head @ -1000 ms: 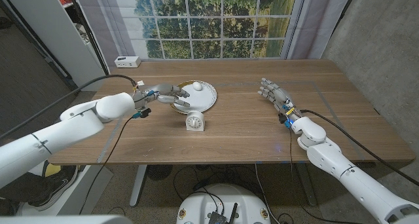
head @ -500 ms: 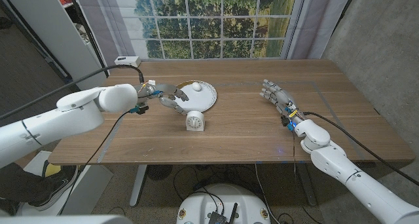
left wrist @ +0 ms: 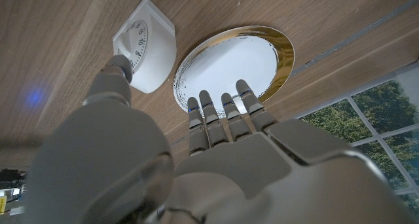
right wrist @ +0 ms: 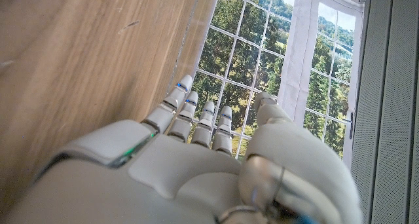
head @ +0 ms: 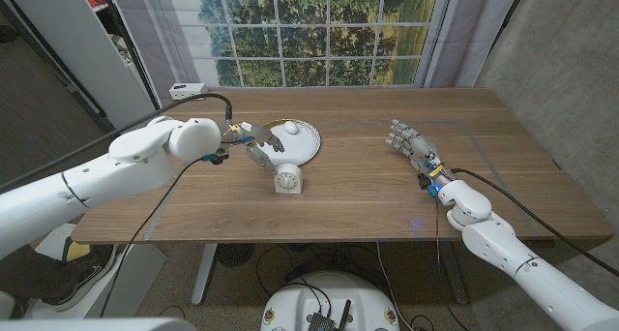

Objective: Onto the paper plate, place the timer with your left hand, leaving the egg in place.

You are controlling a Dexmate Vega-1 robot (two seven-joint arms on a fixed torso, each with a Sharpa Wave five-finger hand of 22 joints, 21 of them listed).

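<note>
Timer [head: 287, 180], a white square block with a round dial, stands upright on bare wood just below the left hand [head: 259, 145], whose spread fingers hover over the near rim of the gold-edged paper plate [head: 308, 143], holding nothing. Beyond those fingers a smooth white egg [head: 290, 128] sits on the plate's far side. Well apart across the open table [head: 368, 191], the right hand [head: 410, 143] is empty, fingers extended side by side.

Wooden table [head: 368, 191]: paper plate [head: 302, 147], timer [head: 287, 180].
</note>
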